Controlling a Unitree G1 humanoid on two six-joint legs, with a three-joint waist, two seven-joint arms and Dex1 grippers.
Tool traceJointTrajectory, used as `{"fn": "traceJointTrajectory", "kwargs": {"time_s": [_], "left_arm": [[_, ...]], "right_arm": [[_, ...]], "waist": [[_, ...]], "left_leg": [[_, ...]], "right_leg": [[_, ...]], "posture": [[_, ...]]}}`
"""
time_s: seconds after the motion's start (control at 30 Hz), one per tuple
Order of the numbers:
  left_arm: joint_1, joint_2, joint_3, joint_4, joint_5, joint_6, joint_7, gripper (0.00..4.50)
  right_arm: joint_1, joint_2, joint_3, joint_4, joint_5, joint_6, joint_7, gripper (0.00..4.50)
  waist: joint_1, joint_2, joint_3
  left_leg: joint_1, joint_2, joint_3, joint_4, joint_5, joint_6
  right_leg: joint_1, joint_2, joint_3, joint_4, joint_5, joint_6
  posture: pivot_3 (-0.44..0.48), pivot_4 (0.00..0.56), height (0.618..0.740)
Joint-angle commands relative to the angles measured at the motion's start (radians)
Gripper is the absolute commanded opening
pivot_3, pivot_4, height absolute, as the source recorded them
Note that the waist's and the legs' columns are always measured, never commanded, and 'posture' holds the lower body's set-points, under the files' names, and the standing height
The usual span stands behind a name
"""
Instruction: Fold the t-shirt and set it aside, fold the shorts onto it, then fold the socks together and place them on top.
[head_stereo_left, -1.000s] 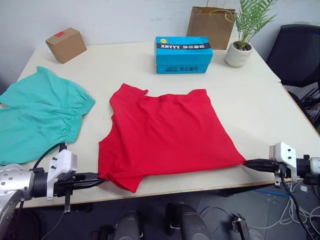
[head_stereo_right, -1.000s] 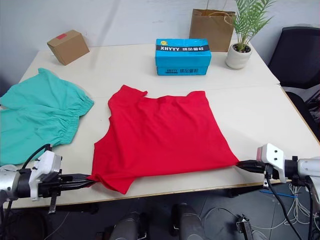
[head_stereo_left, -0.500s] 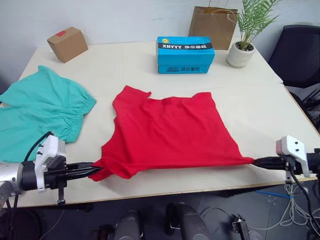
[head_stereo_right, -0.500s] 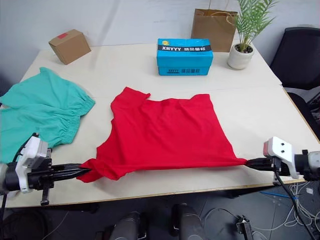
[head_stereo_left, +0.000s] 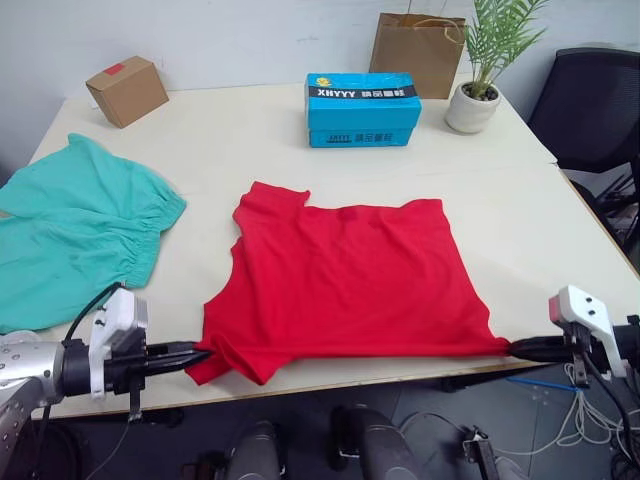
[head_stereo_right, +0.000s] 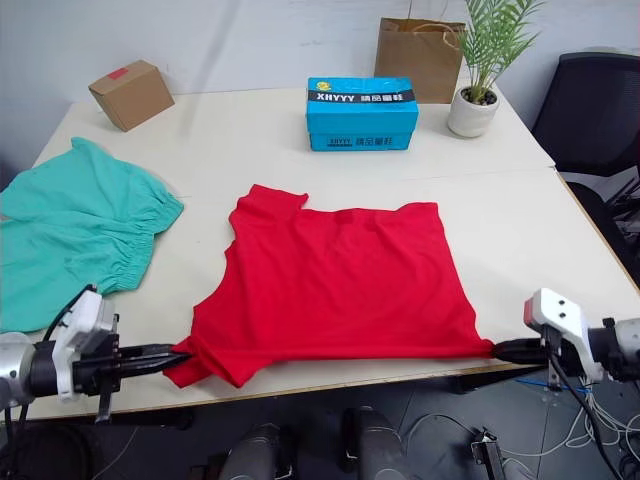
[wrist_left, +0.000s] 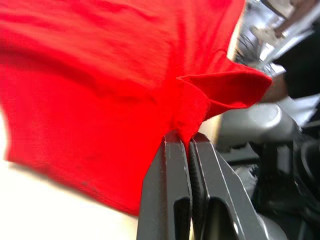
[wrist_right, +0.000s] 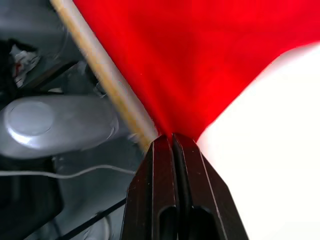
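Note:
The red t-shirt (head_stereo_left: 345, 275) lies spread flat on the table's middle, its near edge along the front of the table. My left gripper (head_stereo_left: 198, 354) is shut on the shirt's near left corner, and my right gripper (head_stereo_left: 512, 347) is shut on its near right corner. Both wrist views show the fingers (wrist_left: 176, 165) (wrist_right: 172, 150) pinching red cloth. The teal-green shorts (head_stereo_left: 70, 235) lie spread at the table's left side. The socks are out of view.
A blue box (head_stereo_left: 362, 95) stands at the back middle. A small cardboard box (head_stereo_left: 120, 90) is at the back left, a brown paper bag (head_stereo_left: 420, 42) and a potted plant (head_stereo_left: 478, 95) at the back right. A black chair (head_stereo_left: 590, 100) stands off the right.
The shirt has been drawn nearer to the front edge and stretched flatter between the two grippers. The camera has shifted slightly.

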Motion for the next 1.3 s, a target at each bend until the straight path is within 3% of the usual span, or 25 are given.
{"fn": "traceJointTrajectory", "kwargs": {"time_s": [0.03, 0.33, 0.77, 1.03, 1.13, 1.3], "left_arm": [[-0.041, 0.014, 0.005, 0.04, -0.011, 0.039, 0.025, 0.0], [-0.085, 0.03, -0.067, 0.1, 0.024, 0.097, 0.052, 0.0], [-0.067, 0.02, -0.061, 0.097, -0.004, 0.191, 0.084, 0.0], [-0.064, -0.036, -0.046, 0.11, 0.009, 0.133, 0.108, 0.0], [-0.063, -0.046, -0.04, 0.106, 0.002, 0.127, 0.106, 0.66], [-0.074, -0.066, 0.036, 0.114, 0.007, 0.061, 0.118, 2.24]], "right_arm": [[-0.065, 0.012, 0.031, 0.018, -0.004, 0.046, -0.002, 0.02], [-0.22, 0.023, 0.134, 0.146, -0.082, 0.095, -0.011, 0.02], [-0.277, 0.121, 0.114, 0.16, -0.094, 0.032, -0.086, 0.02], [-0.322, 0.175, 0.105, 0.204, -0.107, -0.008, -0.155, 0.02], [-0.317, 0.197, 0.088, 0.17, -0.071, 0.016, -0.153, 0.62], [-0.281, 0.205, -0.006, 0.149, -0.055, -0.044, -0.213, 2.37]], "waist": [[-0.001, 0.0, 0.0], [-0.001, 0.0, 0.0], [-0.004, 0.0, 0.0], [-0.003, 0.0, 0.0], [-0.002, 0.0, 0.0], [-0.001, 0.0, 0.0]], "left_leg": [[0.0, 0.0, 0.0, 0.0, 0.001, 0.001], [-0.005, 0.0, 0.0, 0.001, 0.001, -0.002], [-0.006, 0.0, 0.0, 0.001, 0.001, -0.002], [-0.006, 0.0, 0.0, 0.002, 0.001, -0.002], [-0.006, 0.0, 0.0, 0.002, 0.002, -0.003], [-0.006, 0.0, 0.0, 0.002, 0.002, -0.003]], "right_leg": [[0.0, 0.0, 0.0, 0.0, 0.0, 0.0], [-0.007, 0.0, 0.0, 0.004, 0.001, -0.001], [-0.007, 0.0, 0.0, 0.004, 0.001, -0.001], [-0.007, 0.0, 0.0, 0.005, 0.001, -0.001], [-0.007, 0.0, -0.001, 0.005, 0.001, -0.001], [-0.007, -0.001, -0.001, 0.005, 0.001, -0.001]], "posture": [[0.0, 0.15, 0.74], [0.0, 0.15, 0.74], [0.0, 0.15, 0.74], [0.0, 0.15, 0.74], [0.0, 0.15, 0.74], [0.0, 0.15, 0.74]]}}
